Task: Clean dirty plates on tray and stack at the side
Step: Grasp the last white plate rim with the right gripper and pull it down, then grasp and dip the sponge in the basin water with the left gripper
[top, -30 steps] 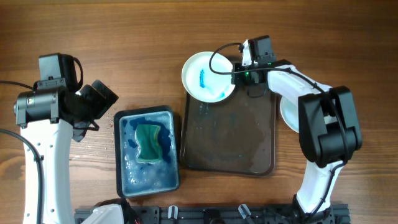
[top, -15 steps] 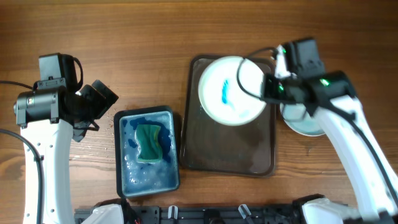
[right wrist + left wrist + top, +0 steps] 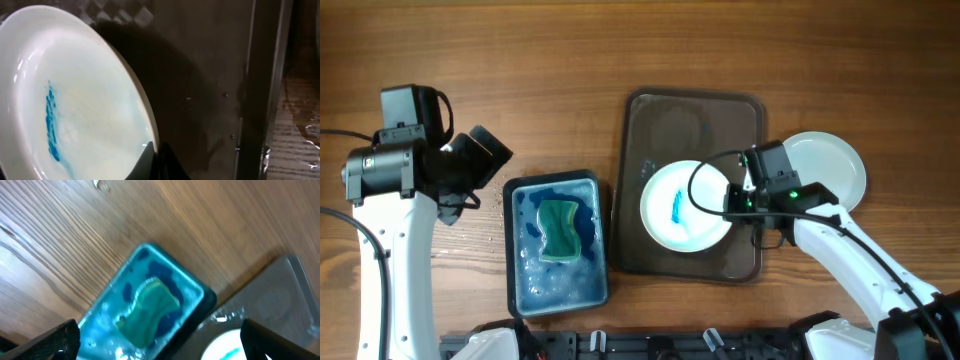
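— Talk me through it, big things first.

— Wooden table (image 3: 550, 70), with the dark tray (image 3: 695, 115) in the middle. The teal basin (image 3: 556, 178) of blue water sits just left of it. One clean plate (image 3: 835, 160) lies on the wood, right of the tray.

— And the dirty one?

— The smeared plate (image 3: 682, 205) is over the near half of the tray. The right gripper (image 3: 738, 197) has its fingers clamped on the plate's right rim. From the wrist camera there's a shadow underneath, so I'd say that edge is tipped up off the tray.

— The other arm?

— The left gripper (image 3: 485, 160) hangs off to the left, jaws spread wide, nothing in them. The sponge (image 3: 558, 230) lies soaking in the basin, untouched.

— So what makes this go well?

— Steady the plate first, I reckon. An edge pinch on a wet rim could slip or let the plate swing. I'd keep it low over the tray, face up, so drips land there. Then the left arm fetches the sponge and wipes straight along the blue smear (image 3: 677, 207). It should press toward the held rim, not away from it.
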You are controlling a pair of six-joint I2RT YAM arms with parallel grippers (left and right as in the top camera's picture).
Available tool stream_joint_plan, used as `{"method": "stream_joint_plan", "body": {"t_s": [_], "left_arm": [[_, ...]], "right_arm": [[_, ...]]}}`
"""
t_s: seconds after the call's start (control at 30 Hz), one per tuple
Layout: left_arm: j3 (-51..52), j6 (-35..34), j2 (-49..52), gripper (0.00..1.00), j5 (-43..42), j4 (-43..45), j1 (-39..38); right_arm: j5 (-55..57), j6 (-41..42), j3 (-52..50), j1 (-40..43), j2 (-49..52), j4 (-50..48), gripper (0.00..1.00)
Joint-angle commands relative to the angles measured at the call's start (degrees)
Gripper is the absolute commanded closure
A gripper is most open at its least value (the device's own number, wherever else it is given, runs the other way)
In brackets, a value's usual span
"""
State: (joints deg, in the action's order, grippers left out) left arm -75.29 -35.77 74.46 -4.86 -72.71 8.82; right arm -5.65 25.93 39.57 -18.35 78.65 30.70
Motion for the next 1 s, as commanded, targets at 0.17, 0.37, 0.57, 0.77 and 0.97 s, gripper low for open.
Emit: {"method": "stream_joint_plan", "body": {"t_s": [0.17,0.37,0.57,0.77,0.97], "left_arm": [[0.13,8.57,0.02,0.22,-5.95,-3.48,-6.6],[10.25,6.1,0.2,0.36,1.68,0.37,-17.44],[26.01,0.66,2.01,0.34,5.2,15.96,-22.86],[34.42,0.52,5.77,0.59,6.25,28.28,-22.84],[35.98,-3.32,10.99,0.96,8.96,31.45,-22.86]], "right_arm": [[1.49,-5.4,3.28,-0.17,-2.43,2.86,0.69],[-3.72,-4.76,4.09,-0.17,-6.69,5.03,0.69],[-6.12,-4.74,4.09,-0.17,-7.72,5.6,0.68],[-6.29,-4.76,4.02,-0.17,-7.72,7.13,0.68],[-6.51,-4.15,4.02,-0.17,-7.72,7.54,0.69]]}}
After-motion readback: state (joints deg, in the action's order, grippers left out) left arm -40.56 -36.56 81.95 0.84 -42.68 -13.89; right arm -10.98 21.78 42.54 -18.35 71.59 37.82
